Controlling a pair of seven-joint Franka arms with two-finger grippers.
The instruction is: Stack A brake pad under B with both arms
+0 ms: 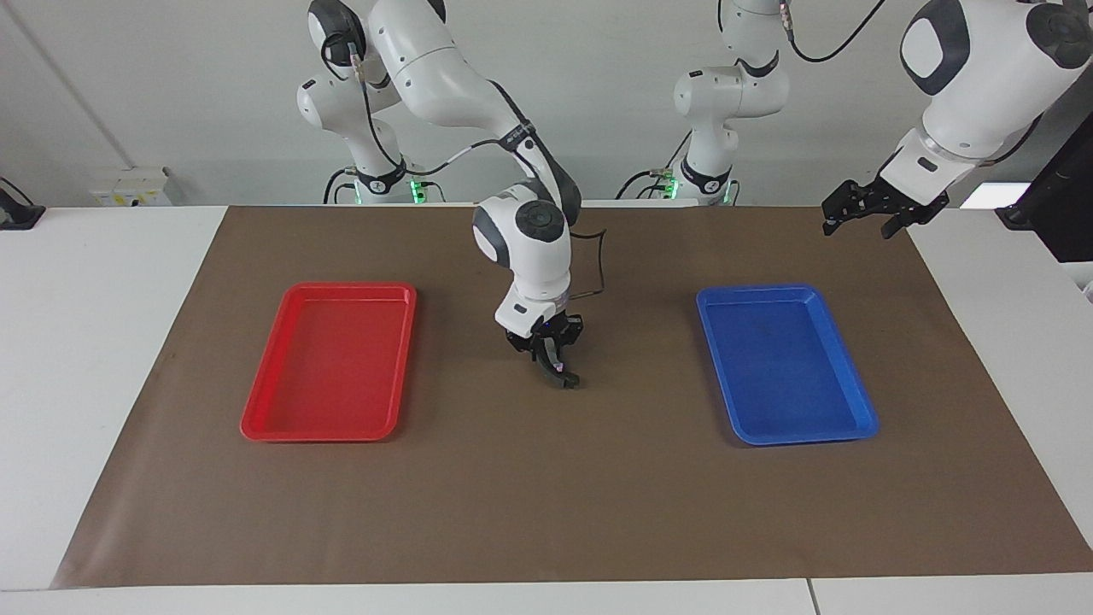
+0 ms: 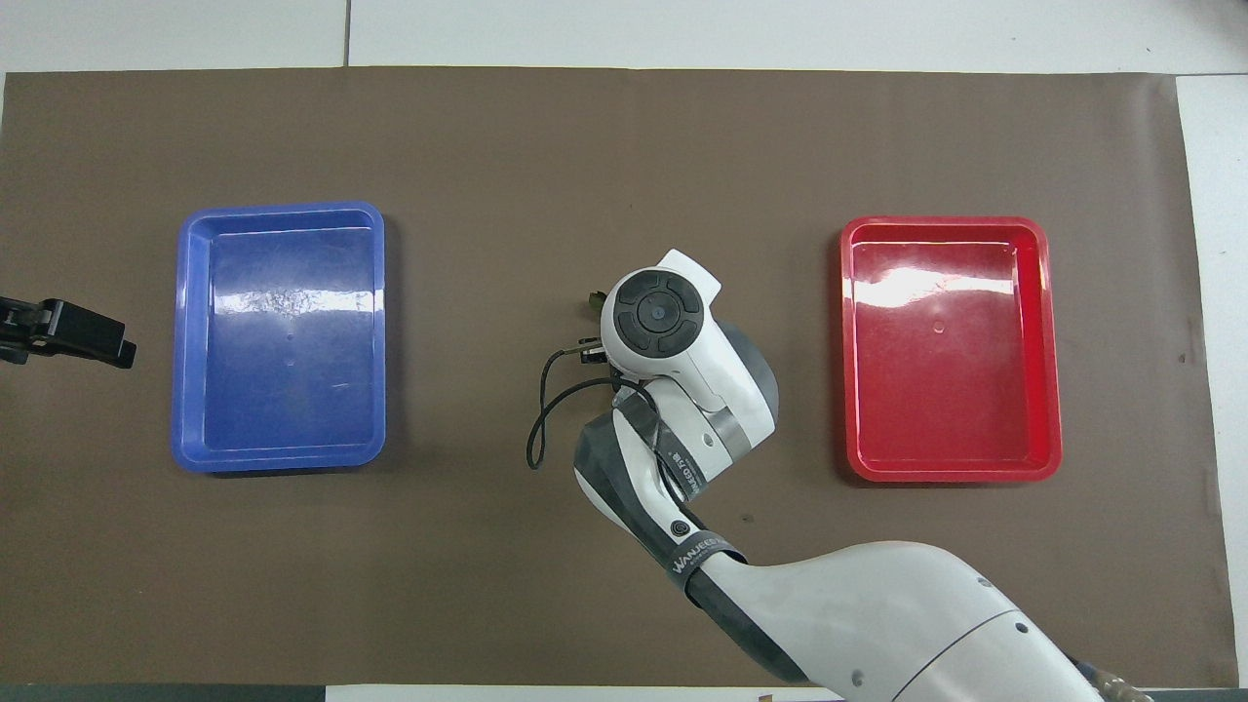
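Working across the facing view from the frame's left: the white table (image 1: 85, 342) carries a brown mat (image 1: 546, 495) that covers most of it. On the mat, left of centre, lies a red tray (image 1: 260, 414) with nothing in it that I can see.

At the centre of the frame the right arm reaches down from the upper left, its wrist bent steeply so that the right claw (image 1: 553, 363) points down at the mat between the two trays. A dark brake piece (image 1: 565, 381) sits at the claw's tip, slanting down, with its lower end at or on the mat (I cannot make out a gap). Whether that claw is clamped on the piece or loose around it I cannot tell. Nor can I tell whether this is the short A pad or the longer B crescent. In the overhead view the wrist hides nearly all of it, and only a sliver shows at the wrist's upper left edge.

Right of centre lies a blue tray (image 1: 854, 427), also bare.

In the upper right of the frame the left arm waits, with the left claw (image 1: 861, 218) up in the air over the mat's corner, its fingers spread apart and holding nothing.
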